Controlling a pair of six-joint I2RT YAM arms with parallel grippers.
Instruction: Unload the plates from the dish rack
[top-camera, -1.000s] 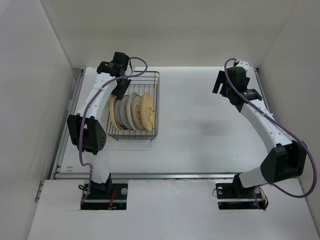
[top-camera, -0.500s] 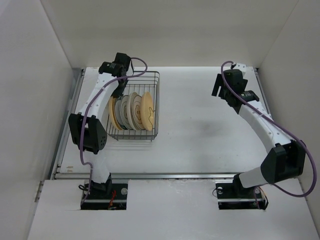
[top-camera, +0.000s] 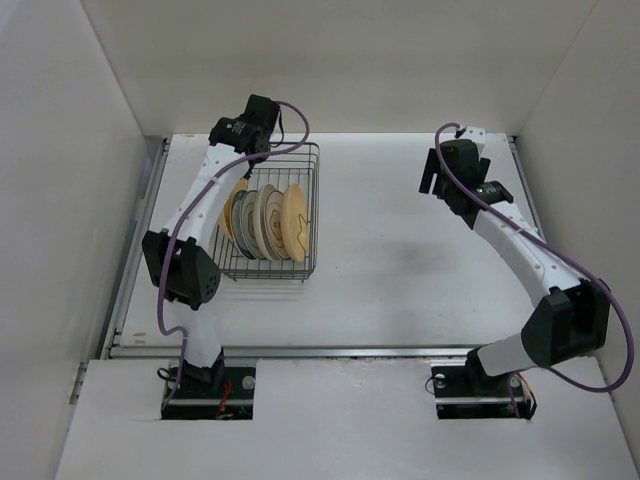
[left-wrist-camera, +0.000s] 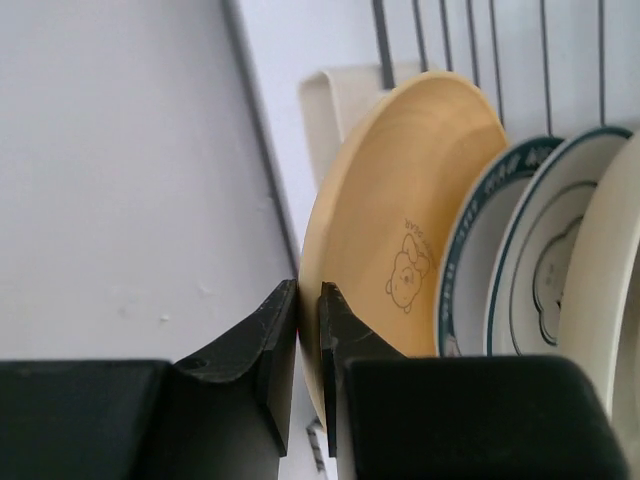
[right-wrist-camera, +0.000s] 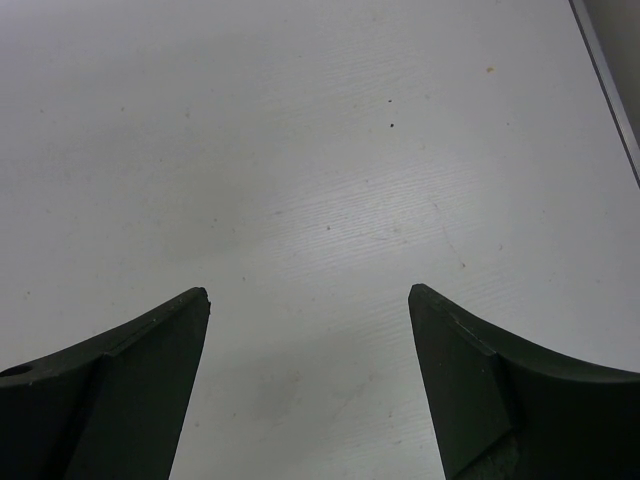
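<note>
**Ana:** Jaws first: the left gripper has its two fingers nearly together, clamped on the upper rim of the tan plate. In my wrist view the rim runs up between them.

**Ben:** And the right?

**Ana:** The right gripper hangs with its jaws wide apart over bare table, holding nothing, well apart from the dish rack.

**Ben:** Where does the plate sit?

**Ana:** On edge at the left end of the row inside the rack, with the white plates just beside it. Its face looks along the row, so I judge the way out is straight up in its own plane, not sideways into its neighbour.

**Ben:** Arm pose?

**Ana:** My left arm reaches out along the rack's left side, wrist bent down onto the rim. It's the nearer arm by far
</note>
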